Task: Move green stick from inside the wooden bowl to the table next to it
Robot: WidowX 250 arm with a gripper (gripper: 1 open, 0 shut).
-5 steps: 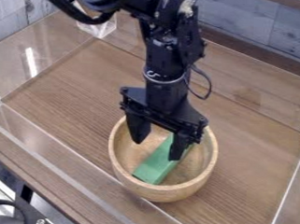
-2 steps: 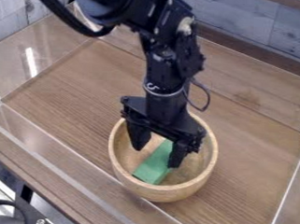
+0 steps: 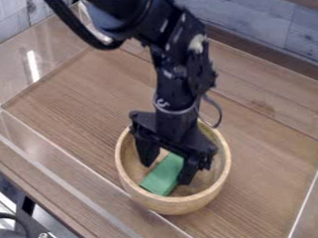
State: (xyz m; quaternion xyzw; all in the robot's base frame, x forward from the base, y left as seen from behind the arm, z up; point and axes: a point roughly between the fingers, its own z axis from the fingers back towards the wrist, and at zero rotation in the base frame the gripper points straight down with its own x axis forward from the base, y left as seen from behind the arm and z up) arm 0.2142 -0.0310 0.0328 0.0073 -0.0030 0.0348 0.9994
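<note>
Camera view: gripper [image 3: 171, 161] has sunk lower into the wooden bowl [image 3: 130, 165] since a second ago; stick unmoved. Jaws spread wide, holding nothing. Green stick [image 3: 164, 175] lies on the bowl floor between and just below the fingertips (contact unclear). To do well: settle straight down, keep the stick centred, close across its narrow width, clear of the rim.

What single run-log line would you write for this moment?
pincer: open, pointing down inside round tan wooden bowl | small bright green rectangular stick: lying in bowl between fingers, not gripped | brown wood-grain table: stick not placed yet
</note>
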